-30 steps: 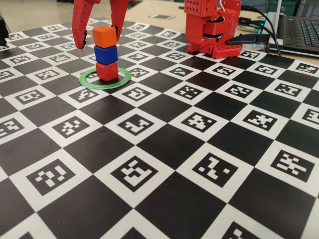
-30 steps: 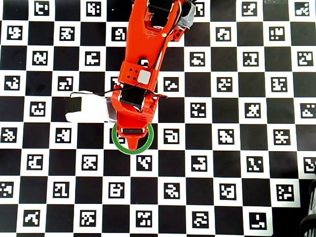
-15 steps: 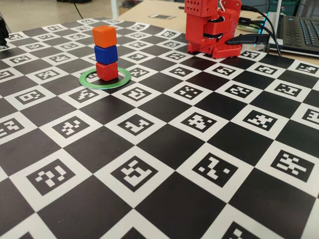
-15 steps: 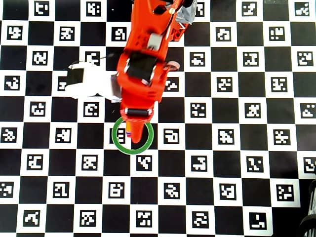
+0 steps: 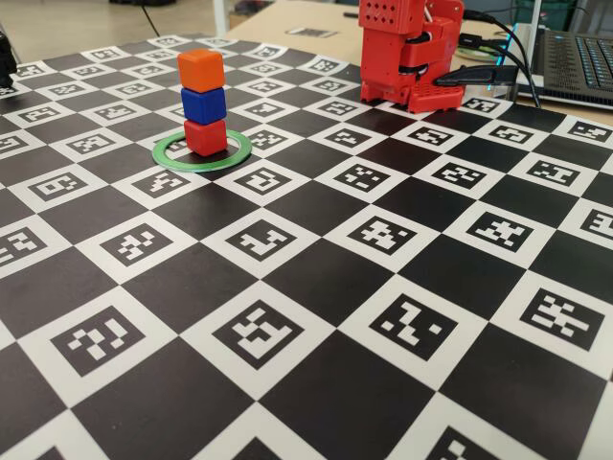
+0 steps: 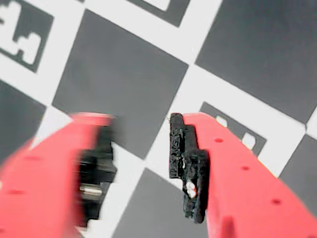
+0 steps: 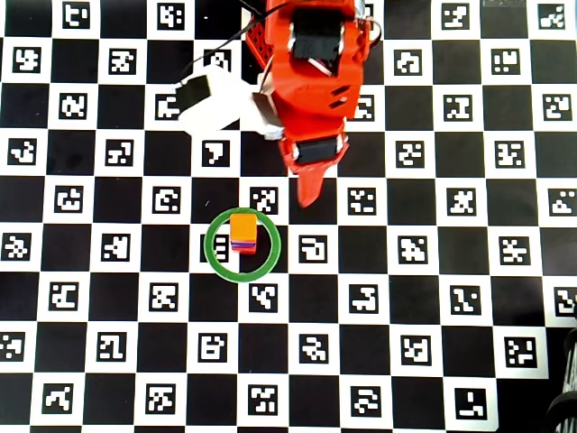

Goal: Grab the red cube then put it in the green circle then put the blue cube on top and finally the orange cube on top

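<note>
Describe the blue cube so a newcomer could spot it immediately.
On the checkered mat, find the green circle; a three-cube tower stands inside it. The blue cube is the middle one, resting on the red cube and under the orange cube.

Fixed view: red cube [image 5: 206, 137] sits inside the green circle [image 5: 236, 151] on the desk [image 5: 316, 278]. Blue cube [image 5: 204, 103] on top of it, orange cube [image 5: 201, 69] on top of that, one upright stack. Arm base [image 5: 412, 53] behind and right of the stack; laptop [image 5: 575, 62] further right. Overhead view: gripper [image 7: 309, 191] above and right of the circle, apart from the stack.
</note>
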You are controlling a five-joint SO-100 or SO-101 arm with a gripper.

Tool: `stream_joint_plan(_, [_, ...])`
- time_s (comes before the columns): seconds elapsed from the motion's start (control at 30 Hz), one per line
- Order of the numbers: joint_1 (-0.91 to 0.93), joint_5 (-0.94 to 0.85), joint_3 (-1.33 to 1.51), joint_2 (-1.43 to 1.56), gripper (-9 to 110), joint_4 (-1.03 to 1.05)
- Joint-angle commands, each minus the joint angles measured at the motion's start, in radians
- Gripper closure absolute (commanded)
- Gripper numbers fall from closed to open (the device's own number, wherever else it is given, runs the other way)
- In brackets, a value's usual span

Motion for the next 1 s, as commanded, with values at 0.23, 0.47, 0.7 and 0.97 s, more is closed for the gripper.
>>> stream_joint_plan(0.23, [-0.034, -0.371, 0.476, 0.439, 108, -0.296])
stream_joint_plan(0.47, [-0.046, -0.569, 0.718, 0.62, 108, -0.383])
stream_joint_plan(0.7, [-0.071, -0.663, 0.985, 0.762, 108, -0.411])
stream_joint_plan(0.97, [-0.067, -0.681, 1.131, 0.842, 108, -0.359])
